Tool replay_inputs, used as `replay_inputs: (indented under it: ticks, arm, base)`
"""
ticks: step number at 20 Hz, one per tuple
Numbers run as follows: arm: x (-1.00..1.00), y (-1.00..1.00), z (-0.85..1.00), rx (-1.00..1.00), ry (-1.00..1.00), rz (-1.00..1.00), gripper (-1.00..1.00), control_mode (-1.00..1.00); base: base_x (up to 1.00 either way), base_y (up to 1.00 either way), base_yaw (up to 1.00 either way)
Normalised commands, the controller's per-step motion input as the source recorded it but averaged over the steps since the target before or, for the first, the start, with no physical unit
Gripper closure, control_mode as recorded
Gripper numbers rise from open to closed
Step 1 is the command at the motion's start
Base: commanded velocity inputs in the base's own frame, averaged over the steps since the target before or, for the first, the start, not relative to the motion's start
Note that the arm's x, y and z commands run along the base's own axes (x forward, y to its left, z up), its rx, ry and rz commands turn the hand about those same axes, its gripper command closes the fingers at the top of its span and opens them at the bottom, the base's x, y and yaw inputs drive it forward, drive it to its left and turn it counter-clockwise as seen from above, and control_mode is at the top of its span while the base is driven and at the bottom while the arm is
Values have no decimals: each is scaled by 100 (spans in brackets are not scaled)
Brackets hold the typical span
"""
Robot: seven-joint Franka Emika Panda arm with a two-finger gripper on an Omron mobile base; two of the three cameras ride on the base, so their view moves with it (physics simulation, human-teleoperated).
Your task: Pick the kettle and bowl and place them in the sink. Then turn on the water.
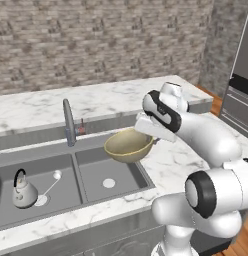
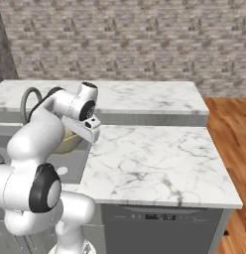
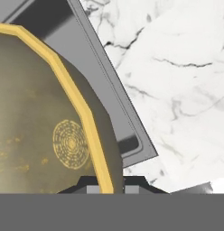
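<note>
You will find the fingers [image 3: 106,186] clamped on the rim of the bowl [image 1: 128,145]. In the hand view the yellow rim runs straight down between the two dark tips, with the bowl's inside to one side of them and its outer wall to the other.

The bowl hangs clear of the table [image 1: 171,162], tilted, above the right edge of the sink [image 1: 83,182], over its right basin.

The kettle [image 1: 23,191] stands upright in the left basin, near the sink's front left corner, well apart from the bowl.

The faucet [image 1: 69,122] rises at the sink's back edge, between the two basins.

Count: one bowl, one kettle, one sink with two basins, one faucet. In the right base view the arm hides most of the bowl [image 2: 69,141].
</note>
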Motion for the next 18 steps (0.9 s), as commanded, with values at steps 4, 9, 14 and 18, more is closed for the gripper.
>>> replay_inputs:
  ticks: [4,9,14,18]
  arm:
    - [29,3,-20,-5,0,-3,100,-100]
    - [28,6,-48,-3,-5,-1,100,-100]
    - [21,16,-46,0,-10,0,100,-100]
    - [19,29,-23,0,-7,0,100,-100]
  base:
    - [0,0,0]
    - [0,0,0]
    - [0,0,0]
    - [0,0,0]
